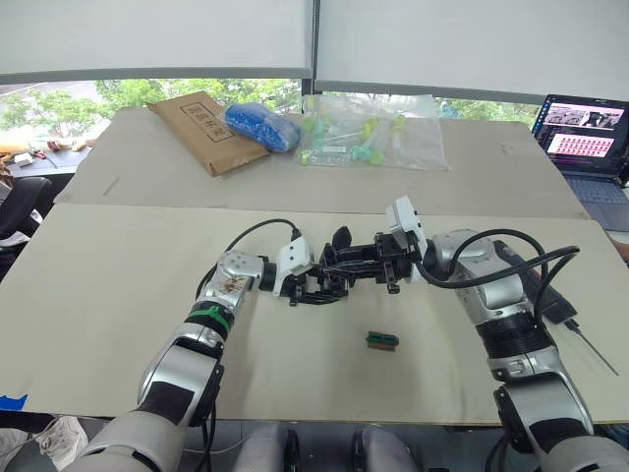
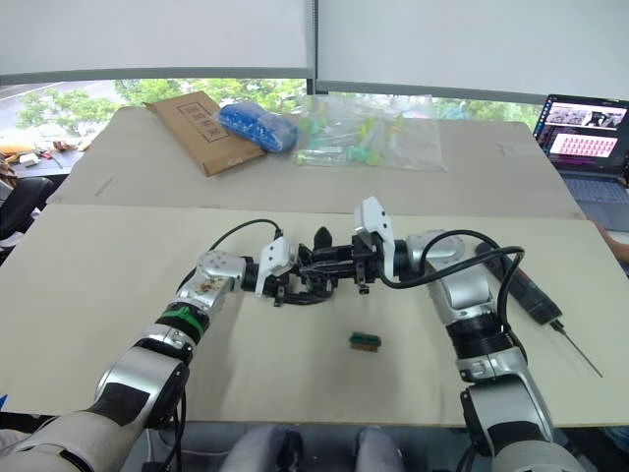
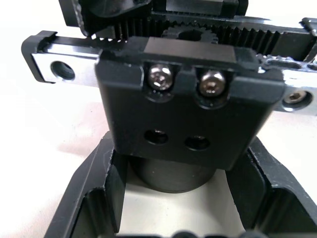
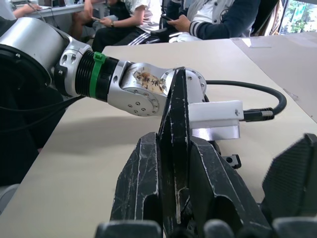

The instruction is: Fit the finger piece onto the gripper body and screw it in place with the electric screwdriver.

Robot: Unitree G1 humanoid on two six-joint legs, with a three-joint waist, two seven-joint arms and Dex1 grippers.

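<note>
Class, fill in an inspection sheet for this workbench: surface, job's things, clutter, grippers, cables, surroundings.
Surface: beige table, a second table butted behind it.
Job's things: gripper body held between both grippers at the middle; finger piece clamped upright in the right gripper; electric screwdriver lying on the table beside the right arm.
Clutter: small green-and-brown block near the front; cardboard box, blue bag and clear bag behind.
Grippers: left gripper and right gripper both closed on parts.
Cables: black cables looping off both wrists.
Surroundings: laptop, windows, seated people.

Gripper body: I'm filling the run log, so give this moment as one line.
left gripper: shut on gripper body | right gripper: shut on finger piece | electric screwdriver: on table
</note>
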